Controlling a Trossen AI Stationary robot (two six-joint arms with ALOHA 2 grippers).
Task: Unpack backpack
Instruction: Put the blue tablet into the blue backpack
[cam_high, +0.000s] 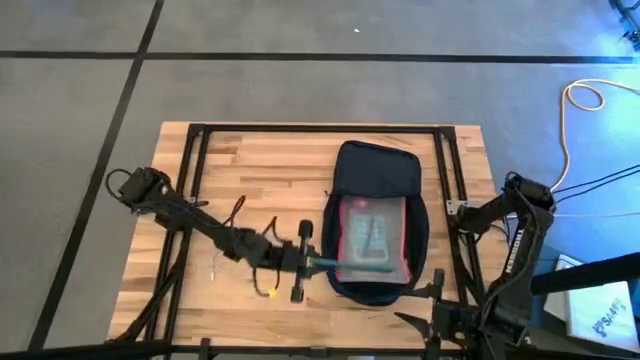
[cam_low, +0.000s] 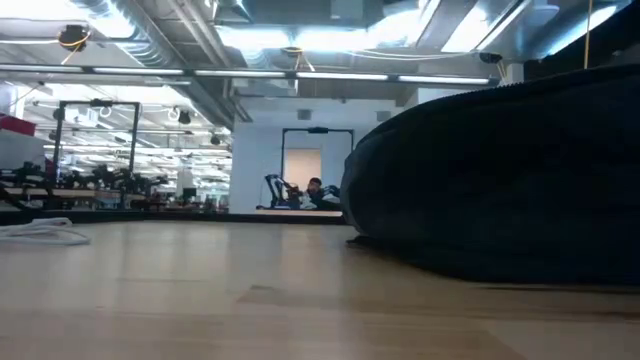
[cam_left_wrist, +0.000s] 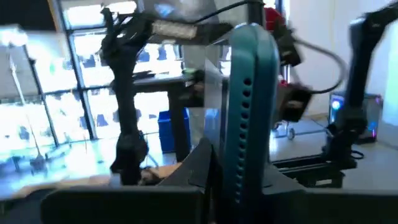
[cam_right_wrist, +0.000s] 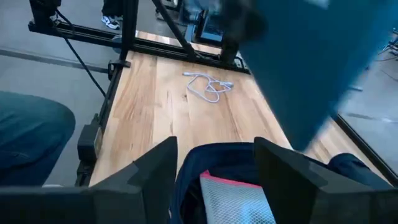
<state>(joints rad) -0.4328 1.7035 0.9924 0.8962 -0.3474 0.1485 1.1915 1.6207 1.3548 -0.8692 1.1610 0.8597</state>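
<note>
Lying flat on the wooden table (cam_high: 250, 160), toward its right half, the dark navy backpack (cam_high: 378, 168) is unzipped, and a clear pouch with a pink-red edge (cam_high: 372, 238) sits in the opened compartment. The left arm stretches across the table from the left edge, and the left gripper (cam_high: 345, 266) reaches the near left corner of the pouch; its dark fingers hold a long teal object that reaches over the pouch. The right gripper (cam_right_wrist: 214, 177) waits off the near right corner of the table, its two dark fingers spread apart, looking down on the backpack and the pouch. A small white cable (cam_right_wrist: 208, 86) lies coiled on the bare wood near the left side of the table, well apart from the backpack. In the low view the backpack fills the right side as a dark rounded mass resting on the tabletop.
</note>
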